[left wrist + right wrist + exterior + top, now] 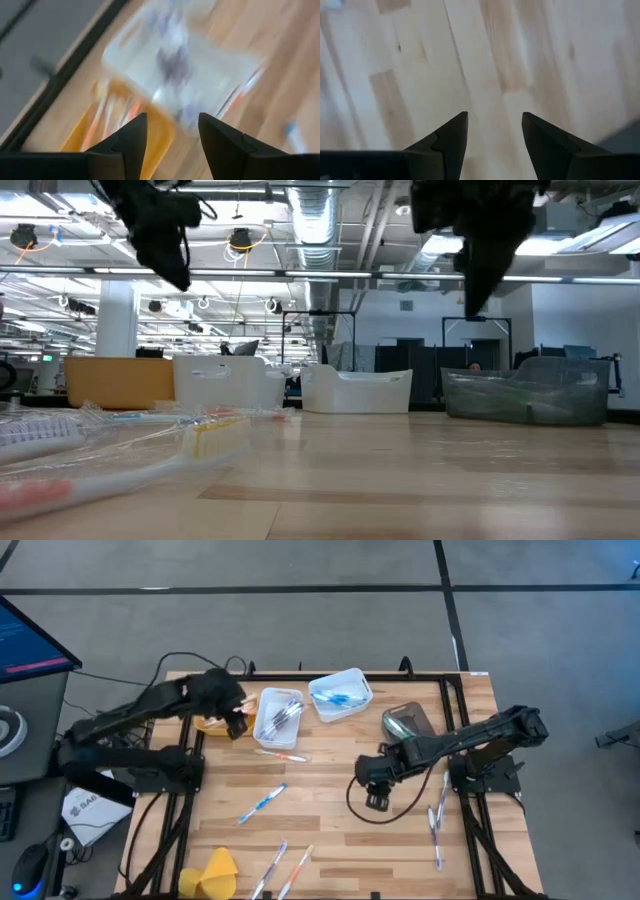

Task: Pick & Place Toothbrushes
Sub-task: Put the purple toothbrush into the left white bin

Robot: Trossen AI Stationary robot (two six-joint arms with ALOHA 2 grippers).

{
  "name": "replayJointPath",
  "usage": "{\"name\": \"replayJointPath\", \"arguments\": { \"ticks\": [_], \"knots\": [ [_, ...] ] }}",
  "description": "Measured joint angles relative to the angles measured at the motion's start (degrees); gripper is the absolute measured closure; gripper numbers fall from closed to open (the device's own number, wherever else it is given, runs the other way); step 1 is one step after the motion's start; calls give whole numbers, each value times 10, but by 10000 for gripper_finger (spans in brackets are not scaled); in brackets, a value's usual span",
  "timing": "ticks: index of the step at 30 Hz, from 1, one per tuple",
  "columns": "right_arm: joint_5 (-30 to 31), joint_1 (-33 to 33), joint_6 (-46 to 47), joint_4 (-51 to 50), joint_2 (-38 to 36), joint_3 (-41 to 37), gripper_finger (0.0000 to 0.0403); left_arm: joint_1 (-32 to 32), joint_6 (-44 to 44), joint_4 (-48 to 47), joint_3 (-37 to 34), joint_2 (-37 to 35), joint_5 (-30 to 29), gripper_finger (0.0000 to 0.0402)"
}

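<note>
1. Your left gripper (237,727) is hovering over the orange bin (211,724) at the back left of the surface (330,840), right beside the white bin (279,717); its fingers are spread with nothing between them in the left wrist view, so it reads as released; I'd guess a drop-off is what's going on here.
2. Your right gripper (377,801) hangs over bare wood near the middle, fingers apart and empty in its own wrist view.
3. Toothbrushes are all over: some in the white bin, blue ones in the second white bin (341,694), orange-ish ones showing in the orange bin from the left wrist view; loose ones are one just in front of the white bin (281,755), a blue one (262,803) mid-surface, a pair (282,870) at the front edge, a few (436,820) on the right.
4. Next move, I'd say: send the right gripper to the bunch on the right, which lies near it; line the fingers across the handle and come down low, since they lie flat; plenty left to sort.
</note>
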Motion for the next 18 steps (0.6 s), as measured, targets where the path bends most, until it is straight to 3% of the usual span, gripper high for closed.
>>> {"name": "replayJointPath", "arguments": {
  "ticks": [6, 13, 18],
  "knots": [
    [-13, 15, 228, -60, 0, -4, 221, -47, 0, 200, -114, -110, 81, 229],
    [-21, 48, 355, -181, 0, -4, 221, -109, -33, 368, -247, -172, 176, 229],
    [-21, 96, 427, -210, 0, -11, 221, -153, -34, 498, -322, -174, 193, 231]
  ]
}}
